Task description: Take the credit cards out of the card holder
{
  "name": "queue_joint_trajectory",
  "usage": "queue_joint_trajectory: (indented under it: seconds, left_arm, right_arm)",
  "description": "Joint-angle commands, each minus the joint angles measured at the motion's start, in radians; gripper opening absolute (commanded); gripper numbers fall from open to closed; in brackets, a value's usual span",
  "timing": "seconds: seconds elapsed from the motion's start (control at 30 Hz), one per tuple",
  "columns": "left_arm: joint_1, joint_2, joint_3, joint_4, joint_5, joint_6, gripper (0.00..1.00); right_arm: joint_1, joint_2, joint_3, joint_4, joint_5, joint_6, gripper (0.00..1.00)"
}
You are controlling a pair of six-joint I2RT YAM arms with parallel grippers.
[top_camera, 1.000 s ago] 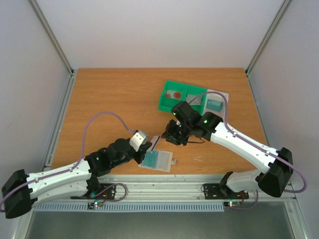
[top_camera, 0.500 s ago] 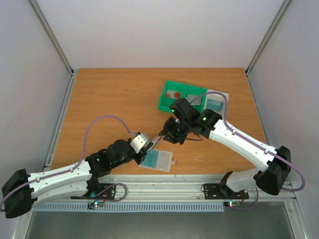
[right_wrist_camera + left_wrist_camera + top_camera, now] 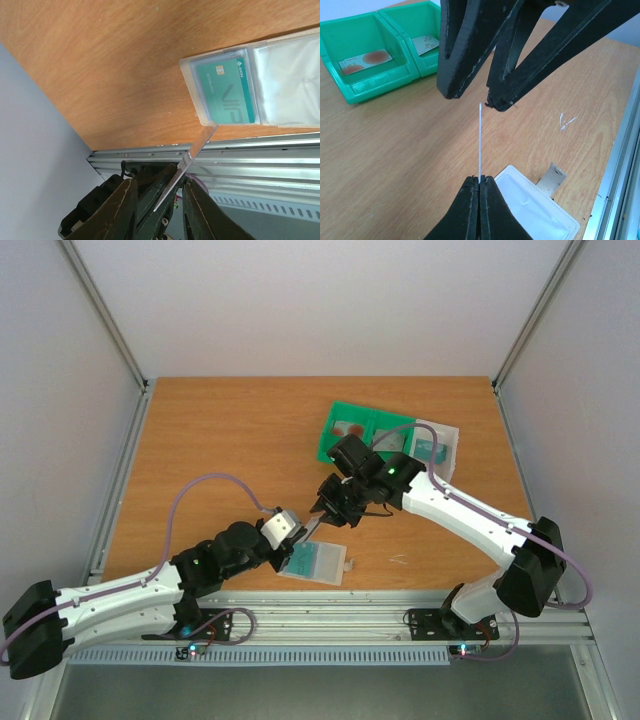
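The card holder (image 3: pixel 318 562) lies flat near the table's front edge with a teal card (image 3: pixel 226 91) in one pocket; the wrist views show it too (image 3: pixel 540 212) (image 3: pixel 280 80). My left gripper (image 3: pixel 297 540) (image 3: pixel 480 181) is shut on a thin pale card (image 3: pixel 480 140), held edge-on above the table beside the holder. My right gripper (image 3: pixel 328 512) (image 3: pixel 159 210) is open, one finger (image 3: pixel 465 50) on each side of that card's (image 3: pixel 187 165) far end; I see no contact. A red-marked card (image 3: pixel 365 58) and a greyish card (image 3: pixel 427 44) lie in the green bin.
The green two-compartment bin (image 3: pixel 350 448) stands at the back right, next to a white tray (image 3: pixel 445 430) that holds a teal item (image 3: pixel 430 447). A metal rail (image 3: pixel 330 615) runs along the table's front edge, just past the holder.
My right gripper has moved left and nearer, so its open fingers now stand around the far end of the card in my left gripper. The left gripper has barely shifted.
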Motion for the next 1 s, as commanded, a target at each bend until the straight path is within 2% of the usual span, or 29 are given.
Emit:
queue_joint_trajectory:
  seconds: [0.0,0.17,0.5,0.7,0.83,0.9,0.97]
  left_arm:
    - [-0.005,-0.008,-0.011,0.075,-0.005,0.028,0.0]
    - [-0.005,0.005,-0.009,0.088,-0.004,0.035,0.0]
    - [-0.004,0.009,-0.006,0.074,-0.017,0.042,0.0]
    - [-0.005,0.013,-0.003,0.07,-0.03,0.045,0.01]
    - [-0.005,0.002,0.0,0.041,-0.085,0.027,0.01]
    - [-0.005,-0.014,-0.001,0.025,-0.122,-0.003,0.12]
    - [-0.005,-0.041,-0.009,0.014,-0.153,-0.036,0.3]
  right_arm:
    - [-0.001,0.02,0.029,0.004,-0.039,0.021,0.26]
    - [0.004,0.026,0.018,0.008,-0.043,0.028,0.25]
    - [0.01,0.026,-0.033,0.059,-0.069,0.037,0.16]
    - [0.01,0.02,-0.058,0.101,-0.065,0.024,0.02]
    - [0.01,-0.016,-0.102,0.157,-0.038,-0.001,0.01]
    - [0.01,-0.045,-0.124,0.169,0.012,-0.02,0.01]
    - [0.011,-0.075,-0.149,0.182,0.061,-0.044,0.01]
